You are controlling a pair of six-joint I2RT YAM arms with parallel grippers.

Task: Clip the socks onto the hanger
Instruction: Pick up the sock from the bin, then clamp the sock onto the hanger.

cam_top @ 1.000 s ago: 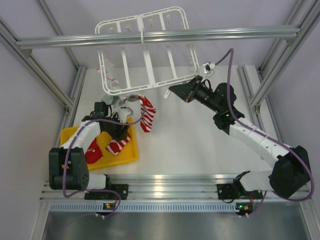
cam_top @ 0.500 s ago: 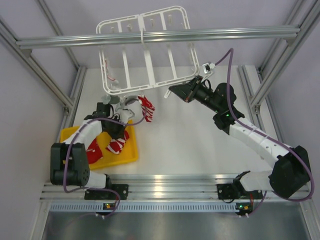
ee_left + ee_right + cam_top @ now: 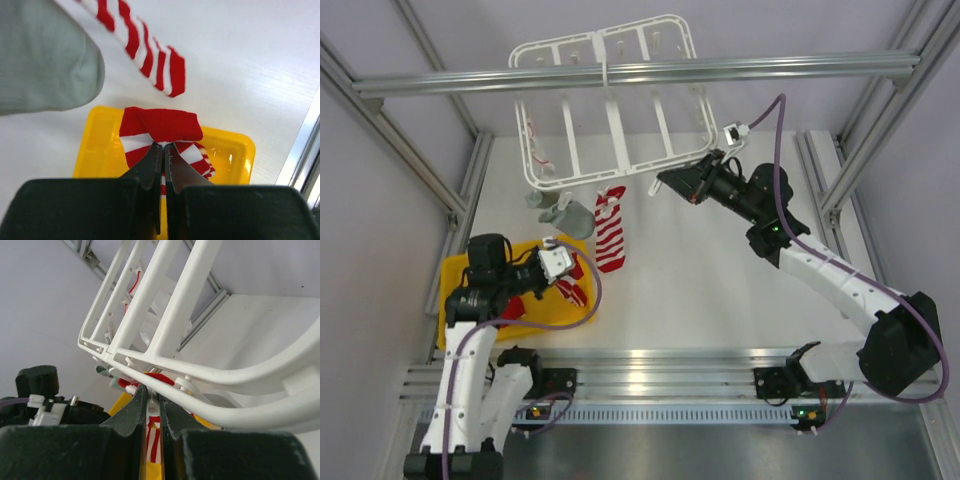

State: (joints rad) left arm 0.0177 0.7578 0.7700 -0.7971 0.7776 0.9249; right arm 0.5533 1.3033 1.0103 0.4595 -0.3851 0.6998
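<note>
1. Sock [image 3: 160, 125], red with a white band, is held above the yellow tray [image 3: 92, 150], right at the tip of my left gripper [image 3: 162, 147].
2. My left fingers [image 3: 152, 162] are pressed together, with no gap showing between them. They meet on the white band and pinch a fold of the fabric.
3. From above, my left arm is bent back over the tray, with the gripper pointing more sideways than down.
4. A striped sock [image 3: 610, 230] hangs from the near edge of the hanger [image 3: 180, 305], apart from my left gripper and beyond the tray.
5. A grey sock [image 3: 45, 60] hangs beside the striped one, on its left in the top view, also off the near edge.
6. My right gripper [image 3: 152, 392] is nearly closed, with only a thin slit left between its fingers [image 3: 135, 410].
7. The tips of those fingers sit on the hanger's near rim, by its right corner, and clamp that thin edge.
8. The hanger hangs tilted over the far part of the table [image 3: 720, 280], behind an aluminium rail [image 3: 770, 68] that crosses in front of it in the top view.
9. Past my right fingertips, I can see red and white fabric and a strip of the tray below the rim.
</note>
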